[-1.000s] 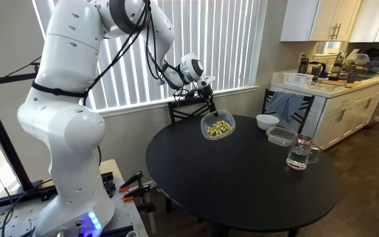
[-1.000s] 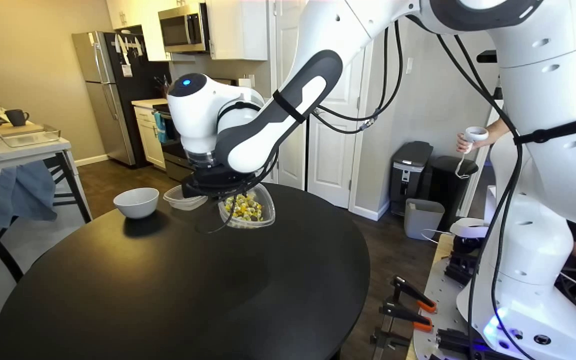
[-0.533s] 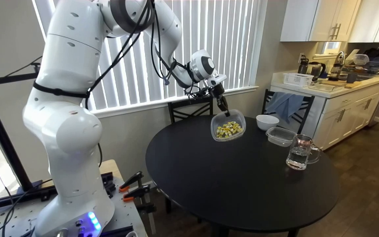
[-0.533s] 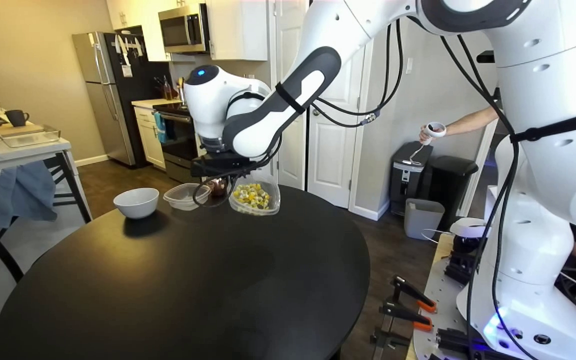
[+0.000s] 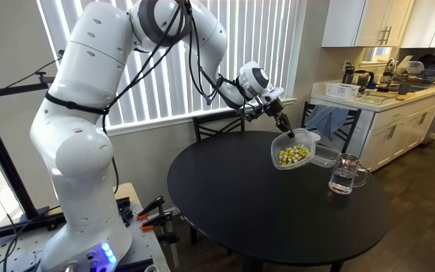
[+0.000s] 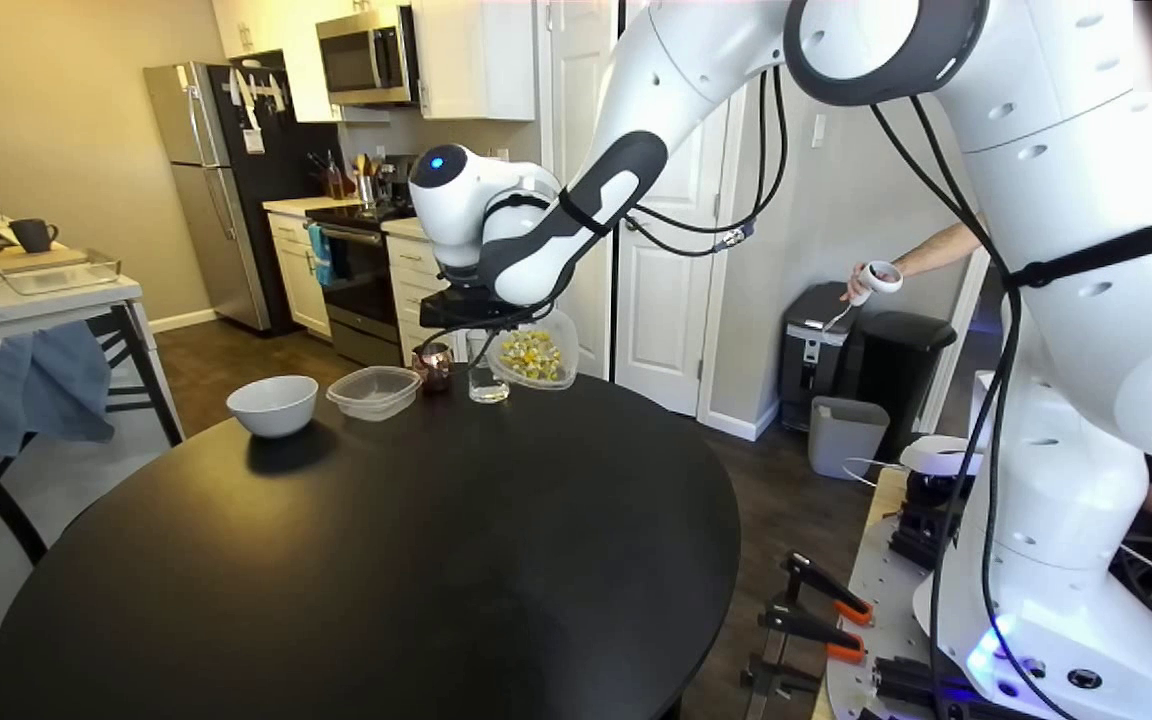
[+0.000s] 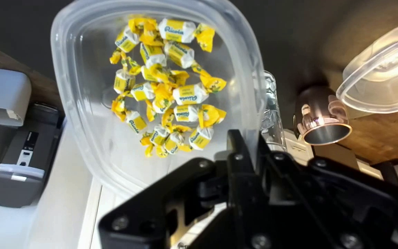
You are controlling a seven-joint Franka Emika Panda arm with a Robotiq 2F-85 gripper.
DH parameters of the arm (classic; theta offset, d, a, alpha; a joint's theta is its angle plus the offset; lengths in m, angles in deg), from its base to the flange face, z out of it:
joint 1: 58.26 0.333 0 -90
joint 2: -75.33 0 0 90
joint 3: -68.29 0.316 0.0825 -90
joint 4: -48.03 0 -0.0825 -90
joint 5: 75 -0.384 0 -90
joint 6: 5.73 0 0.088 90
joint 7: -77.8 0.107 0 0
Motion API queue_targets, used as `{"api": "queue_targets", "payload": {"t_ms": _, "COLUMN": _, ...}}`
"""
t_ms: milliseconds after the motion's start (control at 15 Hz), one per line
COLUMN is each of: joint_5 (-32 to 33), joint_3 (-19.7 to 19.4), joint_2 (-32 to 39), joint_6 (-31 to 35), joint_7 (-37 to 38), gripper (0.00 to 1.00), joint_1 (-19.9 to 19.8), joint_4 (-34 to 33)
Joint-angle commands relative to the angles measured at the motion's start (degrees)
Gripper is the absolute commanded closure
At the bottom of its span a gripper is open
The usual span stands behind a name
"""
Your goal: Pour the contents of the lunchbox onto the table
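The lunchbox (image 5: 307, 139), a clear shallow container with rounded corners, hangs tilted above the black round table (image 5: 247, 215). It also shows in another exterior view (image 6: 563, 335) and fills the upper left of the wrist view (image 7: 92, 69). The contents (image 7: 164, 83), yellow and white wrapped pieces, lie heaped inside it and also show in both exterior views (image 5: 293, 155) (image 6: 531, 355). My gripper (image 7: 249, 138) is shut on the lunchbox's rim, one finger on each side of the wall. In an exterior view the gripper (image 5: 290, 133) reaches down to its upper edge.
A second clear container (image 6: 374, 392), a white bowl (image 6: 273, 405), a copper mug (image 7: 323, 117) and a glass mug with clear liquid (image 5: 341, 175) stand on the table near the lunchbox. Dark chairs (image 5: 217, 124) stand around the table.
The arm has carried the lunchbox rightward in both exterior views, toward the second container and the glass mug. The contents have stayed inside and the grip has held.
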Motion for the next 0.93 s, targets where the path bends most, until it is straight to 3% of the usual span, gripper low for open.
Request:
{"api": "queue_targets", "payload": {"t_ms": 0, "joint_5": 2.1, "joint_3": 1.7, "joint_2": 0.4, "joint_6": -0.5, "joint_7": 1.9, "gripper": 0.92, "joint_1": -1.3, "joint_4": -0.4}}
{"api": "queue_targets", "payload": {"t_ms": 667, "joint_5": 2.8, "joint_3": 1.7, "joint_2": 1.4, "joint_6": -0.5, "joint_7": 3.6, "gripper": 0.92, "joint_1": -1.1, "joint_4": -1.0}}
{"api": "queue_targets", "payload": {"t_ms": 733, "joint_5": 2.8, "joint_3": 1.7, "joint_2": 1.4, "joint_6": -0.5, "joint_7": 3.6, "gripper": 0.98, "joint_1": -1.1, "joint_4": -1.0}}
{"api": "queue_targets", "payload": {"t_ms": 867, "joint_5": 4.5, "joint_3": -0.4, "joint_2": 6.8, "joint_6": -2.7, "joint_7": 7.6, "gripper": 0.98, "joint_1": -0.9, "joint_4": -6.9}}
